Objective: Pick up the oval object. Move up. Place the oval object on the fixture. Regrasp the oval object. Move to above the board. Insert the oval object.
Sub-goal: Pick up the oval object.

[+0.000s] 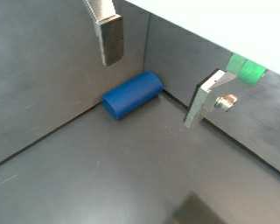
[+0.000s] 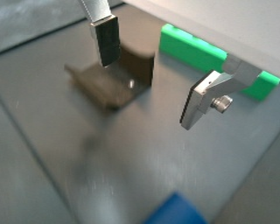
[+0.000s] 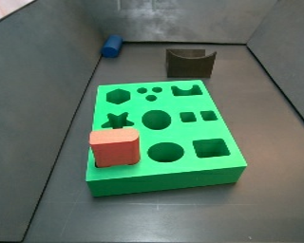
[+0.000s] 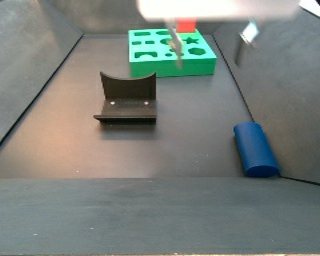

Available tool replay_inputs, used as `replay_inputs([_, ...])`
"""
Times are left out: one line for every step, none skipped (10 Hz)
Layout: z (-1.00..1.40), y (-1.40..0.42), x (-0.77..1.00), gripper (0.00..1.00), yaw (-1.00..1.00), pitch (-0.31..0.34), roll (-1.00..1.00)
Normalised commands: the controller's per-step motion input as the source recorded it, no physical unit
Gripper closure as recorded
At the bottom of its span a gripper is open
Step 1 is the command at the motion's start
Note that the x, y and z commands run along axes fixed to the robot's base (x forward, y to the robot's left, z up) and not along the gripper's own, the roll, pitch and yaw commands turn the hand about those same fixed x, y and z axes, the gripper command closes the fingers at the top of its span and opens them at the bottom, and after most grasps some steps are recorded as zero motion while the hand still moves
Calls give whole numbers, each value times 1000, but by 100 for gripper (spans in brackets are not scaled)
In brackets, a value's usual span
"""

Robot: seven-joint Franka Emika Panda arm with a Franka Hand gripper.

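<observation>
The oval object (image 1: 132, 94) is a small blue peg lying on its side on the dark floor against a wall; it also shows in both side views (image 3: 113, 45) (image 4: 254, 147). My gripper (image 1: 157, 74) is open and empty, hanging well above the floor with the peg well off to one side. In a side view the gripper (image 4: 214, 48) is high up near the board. The dark fixture (image 3: 190, 62) (image 2: 113, 79) (image 4: 127, 97) stands apart from the peg. The green board (image 3: 161, 133) (image 4: 170, 50) (image 2: 206, 57) lies flat.
A red rounded-square block (image 3: 114, 148) (image 4: 186, 27) sits in a hole at one corner of the board. Grey walls (image 3: 53, 57) enclose the floor on all sides.
</observation>
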Motion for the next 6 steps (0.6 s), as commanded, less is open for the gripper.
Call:
replay_inputs([-769, 483, -557, 0, 211, -274, -16])
replay_inputs([-780, 451, -409, 0, 229, -263, -23])
replay_inputs([-803, 383, -286, 0, 211, -244, -24])
replay_inputs([-851, 280, -89, 0, 186, -206, -31])
replay_inputs([-943, 177, 0, 0, 177, -147, -6])
replay_inputs([-986, 100, 0, 0, 140, -131, 0])
